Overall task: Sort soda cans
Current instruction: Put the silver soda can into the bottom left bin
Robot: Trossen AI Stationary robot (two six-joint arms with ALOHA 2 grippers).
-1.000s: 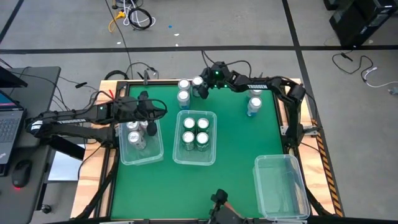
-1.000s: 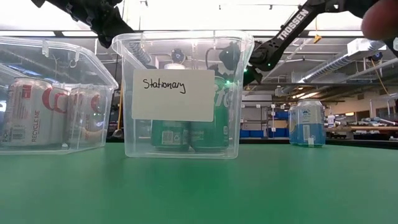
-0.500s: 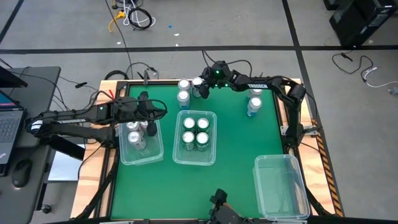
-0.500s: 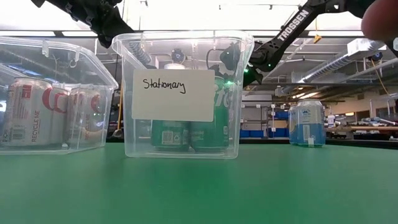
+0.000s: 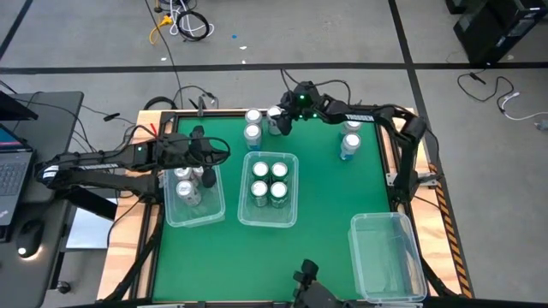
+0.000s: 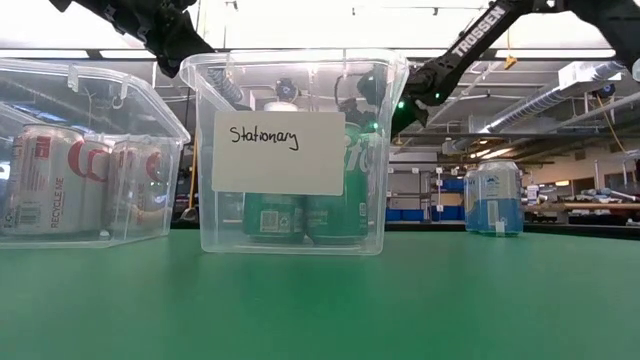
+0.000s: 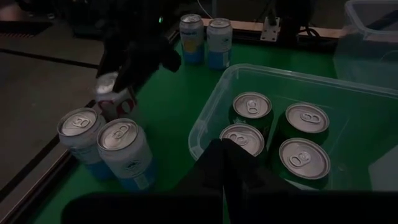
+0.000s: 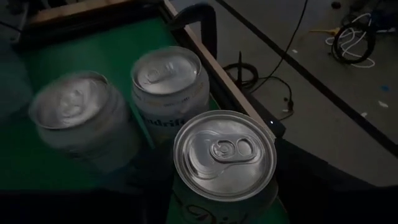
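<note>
Right gripper (image 5: pixel 278 120) at the far edge — fingers apart around a silver-topped aluminium can (image 8: pixel 224 155), contact unclear, left gripper (image 5: pixel 208 168) closed, empty, over the left clear plastic bin (image 5: pixel 171 214).

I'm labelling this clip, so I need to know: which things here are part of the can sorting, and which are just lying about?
Part of the job:
- green cans in the middle bin
- red-and-white cans in the left bin
- loose cans at the far edge
- blue cans far right
- empty bin
- right gripper
- left gripper

Lying about:
- laptop
- mouse
- floor cables
</note>
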